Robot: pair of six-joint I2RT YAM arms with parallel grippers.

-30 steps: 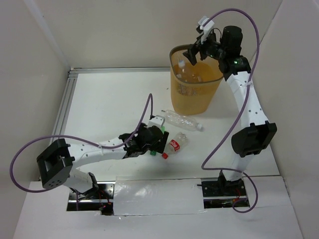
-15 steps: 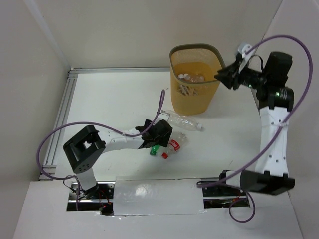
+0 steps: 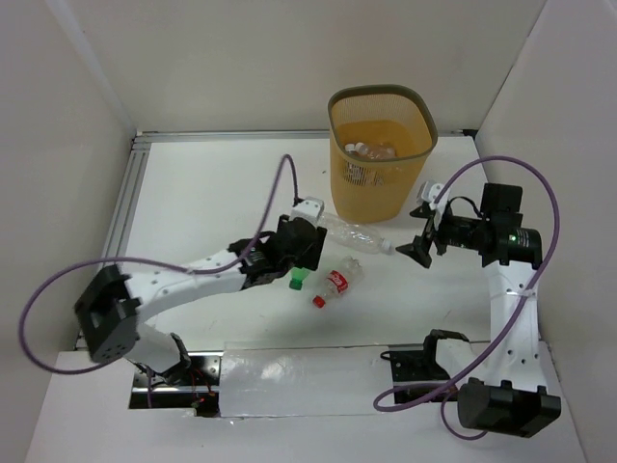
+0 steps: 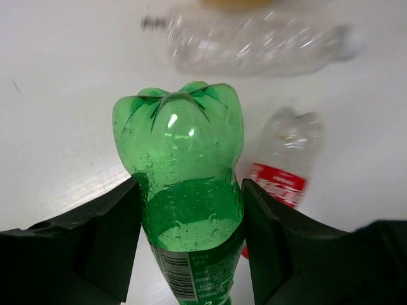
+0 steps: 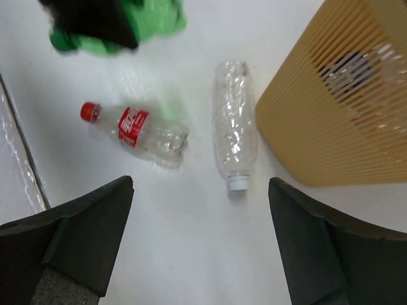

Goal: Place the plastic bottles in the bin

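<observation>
The left gripper [image 4: 191,190] clamps the green bottle [image 4: 181,146], one side of it against each jaw, near the middle of the desk [image 3: 212,193]. Just right, a red-labelled bottle [image 3: 339,281] and a clear bottle [image 3: 355,232] lie on the desk before the bin [image 3: 379,95], which holds more bottles [image 3: 371,149]. The right gripper [image 5: 200,184] hangs wide open and empty near the clear bottle's cap.

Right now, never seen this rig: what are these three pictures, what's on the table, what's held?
Two robot arms share a white table. The top picture looks down from above and behind them. The other two come from a camera on each wrist, and the dark jaws at the bottom edge are that arm's own. The left gripper is closed on a green bottle. The right gripper is open and empty. A red-labelled bottle and a clear bottle lie on the table near the orange bin, which already holds other bottles.
</observation>
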